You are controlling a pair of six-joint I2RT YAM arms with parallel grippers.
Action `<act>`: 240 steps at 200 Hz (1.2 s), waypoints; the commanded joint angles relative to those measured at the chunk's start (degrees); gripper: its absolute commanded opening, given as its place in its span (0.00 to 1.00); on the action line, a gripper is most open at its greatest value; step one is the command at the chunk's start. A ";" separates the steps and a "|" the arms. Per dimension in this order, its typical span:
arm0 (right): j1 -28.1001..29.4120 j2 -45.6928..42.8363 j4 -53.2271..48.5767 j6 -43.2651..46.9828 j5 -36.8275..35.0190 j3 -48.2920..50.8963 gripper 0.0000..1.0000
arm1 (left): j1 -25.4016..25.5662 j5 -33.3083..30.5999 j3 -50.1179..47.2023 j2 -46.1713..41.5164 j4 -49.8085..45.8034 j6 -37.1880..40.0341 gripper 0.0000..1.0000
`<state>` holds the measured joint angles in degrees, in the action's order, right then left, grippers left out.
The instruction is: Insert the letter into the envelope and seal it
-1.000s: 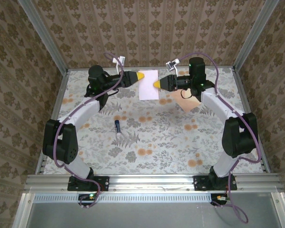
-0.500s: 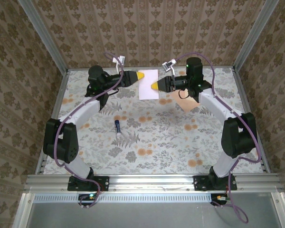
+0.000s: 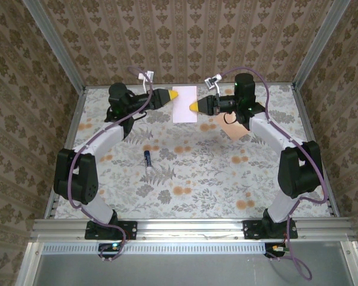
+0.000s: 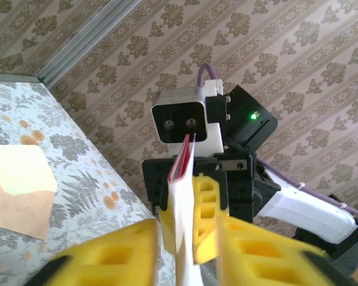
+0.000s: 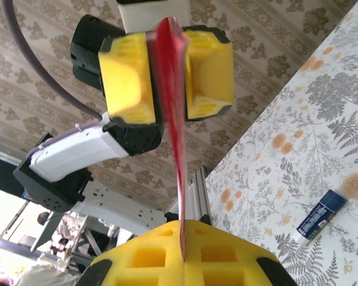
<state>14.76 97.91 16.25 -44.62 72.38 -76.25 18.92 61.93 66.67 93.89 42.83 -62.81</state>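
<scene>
The letter [image 3: 185, 104], a pale sheet with a red border, hangs in the air above the far middle of the table between the two grippers. My right gripper [image 3: 193, 106] is shut on its right edge; in the right wrist view the red edge of the letter [image 5: 178, 149] runs down into the closed yellow pads of the right gripper [image 5: 182, 235]. My left gripper [image 3: 174, 94] stands open around the left edge, its pads apart from the letter [image 4: 182, 214] in the left wrist view. The peach envelope [image 3: 234, 126] lies flat on the table under the right arm, and the envelope [image 4: 18, 190] also lies at the left of the left wrist view.
A blue glue stick [image 3: 147, 158] lies on the floral tablecloth left of centre, and the glue stick [image 5: 319, 215] also lies at the lower right of the right wrist view. Patterned walls and metal posts close in the back and sides.
The right gripper has closed on the letter's right edge. The left gripper, shut on the left edge before, has opened and drawn back slightly to the left.
</scene>
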 commanded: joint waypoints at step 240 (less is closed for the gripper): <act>11.15 26.27 -24.50 1.75 -25.60 -7.69 0.00 | -6.99 -28.08 -13.13 -26.04 -58.18 41.46 1.00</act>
<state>25.41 122.50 -5.30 -45.12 48.58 -82.08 12.27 33.74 54.94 69.49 -18.50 -19.88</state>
